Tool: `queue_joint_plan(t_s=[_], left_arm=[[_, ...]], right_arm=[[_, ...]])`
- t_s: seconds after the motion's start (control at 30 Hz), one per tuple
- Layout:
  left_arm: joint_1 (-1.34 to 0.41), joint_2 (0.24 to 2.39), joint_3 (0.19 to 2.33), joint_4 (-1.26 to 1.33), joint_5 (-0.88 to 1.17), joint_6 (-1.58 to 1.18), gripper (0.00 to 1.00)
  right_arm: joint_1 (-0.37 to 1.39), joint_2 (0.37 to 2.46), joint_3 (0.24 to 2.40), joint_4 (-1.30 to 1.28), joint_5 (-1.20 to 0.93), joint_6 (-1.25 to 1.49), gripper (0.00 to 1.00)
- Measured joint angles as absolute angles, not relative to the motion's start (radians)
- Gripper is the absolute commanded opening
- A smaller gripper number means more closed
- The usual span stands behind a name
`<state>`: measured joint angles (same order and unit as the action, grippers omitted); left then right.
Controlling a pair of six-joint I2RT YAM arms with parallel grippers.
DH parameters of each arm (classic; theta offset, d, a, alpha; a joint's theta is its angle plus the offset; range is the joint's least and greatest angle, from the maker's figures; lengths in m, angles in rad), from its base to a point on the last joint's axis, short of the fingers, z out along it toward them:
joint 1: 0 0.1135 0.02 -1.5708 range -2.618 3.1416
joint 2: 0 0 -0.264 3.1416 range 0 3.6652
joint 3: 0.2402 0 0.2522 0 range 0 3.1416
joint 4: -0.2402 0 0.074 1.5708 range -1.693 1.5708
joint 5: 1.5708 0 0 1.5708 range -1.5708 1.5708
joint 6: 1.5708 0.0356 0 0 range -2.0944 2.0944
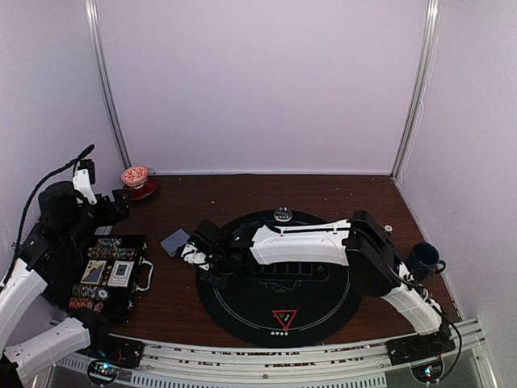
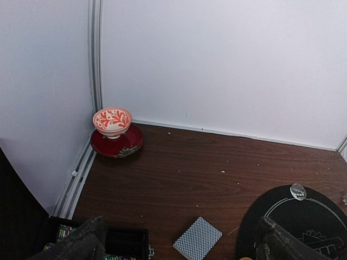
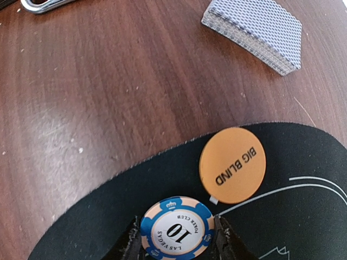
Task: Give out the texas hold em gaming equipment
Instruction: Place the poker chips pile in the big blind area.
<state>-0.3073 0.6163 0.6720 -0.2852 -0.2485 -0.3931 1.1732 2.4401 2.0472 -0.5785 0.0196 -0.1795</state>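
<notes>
In the right wrist view my right gripper (image 3: 176,234) is shut on a blue-and-cream poker chip (image 3: 176,228) marked 10, a finger on each side of its rim, at the left edge of the black round mat (image 3: 303,216). An orange BIG BLIND button (image 3: 232,164) lies flat on the mat just beyond the chip. The grey-blue-backed deck of cards (image 3: 253,32) (image 1: 174,242) sits on the wood past the mat's edge. A red triangle marker (image 1: 283,318) lies at the mat's near side. My left gripper (image 2: 181,232) hangs open above the open chip case (image 1: 113,275), holding nothing.
A red-and-white cup on its saucer (image 1: 137,179) stands in the far left corner. A dark blue mug (image 1: 422,259) stands at the right edge. A small clear disc (image 1: 282,213) rests on the mat's far rim. White walls close in the table.
</notes>
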Motion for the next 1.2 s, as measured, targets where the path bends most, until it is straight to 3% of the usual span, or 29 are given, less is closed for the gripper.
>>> queue_joint_plan(t_s=[0.5, 1.07, 1.2], left_arm=[[-0.307, 0.616, 0.672, -0.285, -0.245, -0.395, 0.98], [-0.307, 0.616, 0.672, -0.285, -0.245, -0.396, 0.98], [-0.307, 0.616, 0.672, -0.285, -0.245, -0.396, 0.98]], right_arm=[[1.180, 2.525, 2.175, -0.616, 0.032, -0.157, 0.33], [1.183, 2.525, 2.176, -0.618, 0.043, -0.158, 0.62], [1.184, 2.525, 2.191, -0.640, 0.046, -0.161, 0.73]])
